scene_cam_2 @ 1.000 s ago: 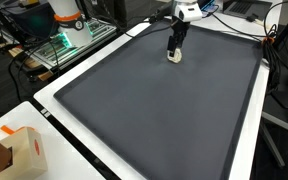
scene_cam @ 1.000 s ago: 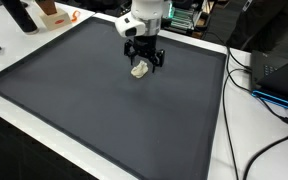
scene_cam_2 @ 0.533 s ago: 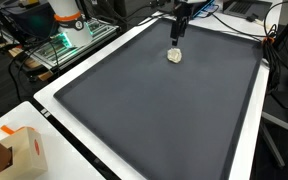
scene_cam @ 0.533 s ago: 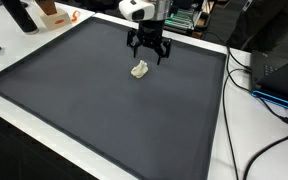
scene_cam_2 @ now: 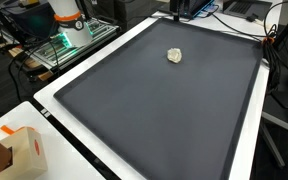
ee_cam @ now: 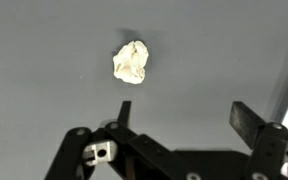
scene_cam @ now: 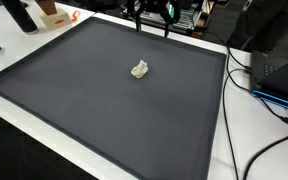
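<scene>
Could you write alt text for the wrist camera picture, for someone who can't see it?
A small crumpled off-white lump lies alone on a dark grey mat. At the picture's bottom edge, the robot's black pincer stands open and empty, clear of the lump.

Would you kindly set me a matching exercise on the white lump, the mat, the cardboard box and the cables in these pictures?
Things:
1. white lump
2. mat
3. cardboard box
4. cables

Descriptions:
a. dark grey
b. beige, standing off the mat
c. lying alone on the mat
d. black, trailing beside the mat

Pairs: 1-c, 2-a, 3-b, 4-d
</scene>
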`<state>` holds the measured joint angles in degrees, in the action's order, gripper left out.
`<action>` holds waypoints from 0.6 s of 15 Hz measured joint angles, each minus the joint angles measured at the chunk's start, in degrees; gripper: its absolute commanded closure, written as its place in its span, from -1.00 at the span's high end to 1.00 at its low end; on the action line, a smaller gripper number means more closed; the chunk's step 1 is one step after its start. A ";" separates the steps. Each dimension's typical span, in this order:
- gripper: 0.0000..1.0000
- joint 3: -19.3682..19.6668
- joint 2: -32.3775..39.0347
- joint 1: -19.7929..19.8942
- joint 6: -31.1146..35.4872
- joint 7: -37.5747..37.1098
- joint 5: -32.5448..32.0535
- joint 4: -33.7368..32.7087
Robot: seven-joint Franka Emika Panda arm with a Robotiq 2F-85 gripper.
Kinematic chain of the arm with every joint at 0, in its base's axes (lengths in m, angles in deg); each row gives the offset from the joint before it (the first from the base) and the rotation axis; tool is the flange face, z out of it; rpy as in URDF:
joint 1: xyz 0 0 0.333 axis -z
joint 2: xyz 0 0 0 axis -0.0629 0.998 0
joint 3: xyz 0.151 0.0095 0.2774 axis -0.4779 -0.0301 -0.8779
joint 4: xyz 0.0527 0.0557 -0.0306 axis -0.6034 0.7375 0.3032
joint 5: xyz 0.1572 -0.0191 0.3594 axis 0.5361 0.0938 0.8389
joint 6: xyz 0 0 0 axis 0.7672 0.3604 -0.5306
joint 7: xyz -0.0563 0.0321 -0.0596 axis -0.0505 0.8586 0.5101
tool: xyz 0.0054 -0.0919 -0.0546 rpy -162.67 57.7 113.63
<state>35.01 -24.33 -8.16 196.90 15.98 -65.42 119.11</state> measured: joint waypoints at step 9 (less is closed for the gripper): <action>1.00 3.15 -5.22 8.58 -0.04 10.12 30.50 6.19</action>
<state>38.16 -29.55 0.42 196.86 26.09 -34.92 125.29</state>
